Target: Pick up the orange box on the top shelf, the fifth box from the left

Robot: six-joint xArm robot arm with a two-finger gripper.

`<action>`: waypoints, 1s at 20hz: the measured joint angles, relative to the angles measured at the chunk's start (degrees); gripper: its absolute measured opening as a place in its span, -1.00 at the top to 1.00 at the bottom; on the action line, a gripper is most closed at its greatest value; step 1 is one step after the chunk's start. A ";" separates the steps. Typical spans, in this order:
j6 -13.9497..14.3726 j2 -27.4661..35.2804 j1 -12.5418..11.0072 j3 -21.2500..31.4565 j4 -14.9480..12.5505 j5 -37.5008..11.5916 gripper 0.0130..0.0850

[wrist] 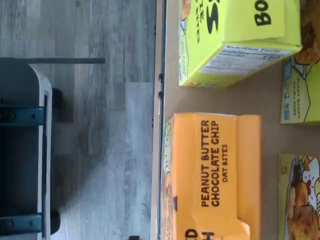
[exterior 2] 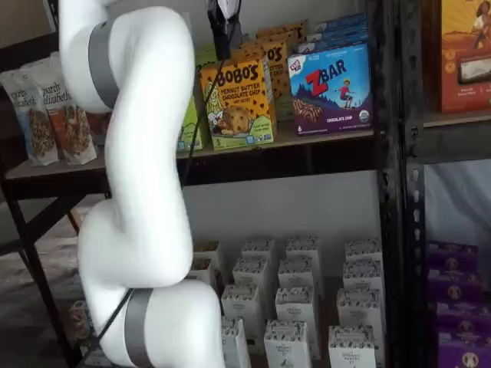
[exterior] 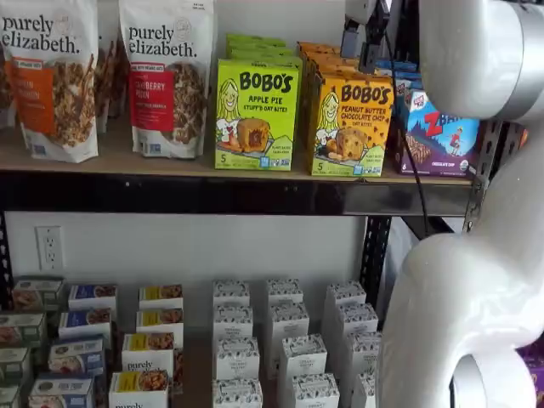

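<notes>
The orange box (exterior: pixel 348 123) is a yellow-orange Bobo's Peanut Butter Chocolate Chip carton. It stands upright at the front of the top shelf (exterior: pixel 170 163) and shows in both shelf views (exterior 2: pixel 238 100). Similar orange cartons stand behind it. My gripper (exterior: pixel 360 49) hangs just above the box's top rear edge, apart from it. In a shelf view its two black fingers show a narrow gap and hold nothing; in the other shelf view the gripper (exterior 2: pixel 222 38) shows as one dark shape. The wrist view looks down on the box's top (wrist: pixel 215 170) at the shelf's front edge (wrist: pixel 161 100).
A lime-green Apple Pie box (exterior: pixel 255 115) stands close to the orange box's left and a blue ZBar box (exterior: pixel 438 132) close to its right. Granola bags (exterior: pixel 166 76) stand further left. Several white boxes (exterior: pixel 280 340) fill the lower shelf. A dark cart (wrist: pixel 20 150) stands on the floor.
</notes>
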 joint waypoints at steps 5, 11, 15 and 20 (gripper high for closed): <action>-0.10 -1.08 -0.01 1.00 -0.29 0.81 -1.00; -0.15 -1.60 -0.04 1.86 -0.33 0.72 -1.00; -0.01 -0.94 0.24 1.82 -0.67 0.98 -1.00; -0.21 -1.12 0.08 3.64 -0.74 -0.30 -1.00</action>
